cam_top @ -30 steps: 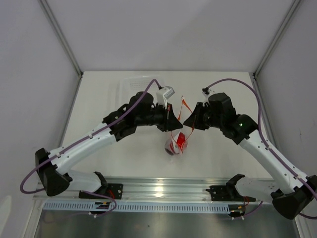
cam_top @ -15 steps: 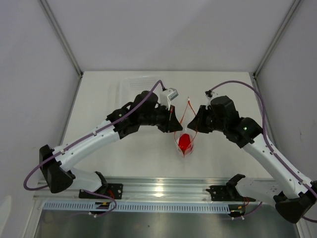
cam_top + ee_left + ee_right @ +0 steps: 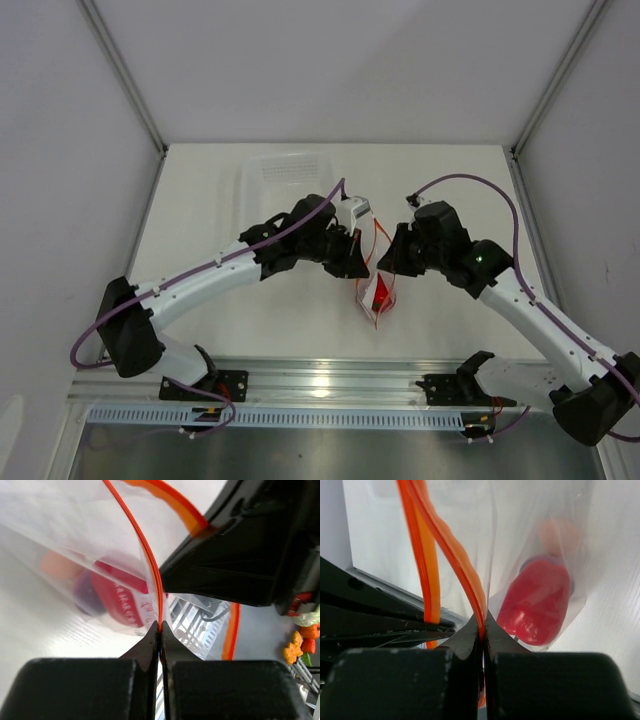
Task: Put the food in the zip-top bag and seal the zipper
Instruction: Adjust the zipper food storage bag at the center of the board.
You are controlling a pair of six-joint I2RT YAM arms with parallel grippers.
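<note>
The clear zip-top bag (image 3: 377, 292) hangs between my two grippers, above the table. Inside it are the red pepper-like piece (image 3: 537, 605), the purple piece (image 3: 86, 592) and the peach ball (image 3: 560, 534). My left gripper (image 3: 357, 250) is shut on one side of the orange-red zipper strip (image 3: 148, 555), as the left wrist view (image 3: 160, 626) shows. My right gripper (image 3: 394, 262) is shut on the other side of the strip (image 3: 451, 555), as the right wrist view (image 3: 482, 628) shows. The bag's mouth is open, with the two strips apart.
A clear rectangular tray (image 3: 285, 172) lies at the back of the table, behind the left arm. The metal rail (image 3: 330, 378) runs along the near edge. Grey walls stand on both sides.
Both grippers have moved lower, carrying the bag. The bag's mouth has narrowed and the food now hangs at the bag's bottom.
</note>
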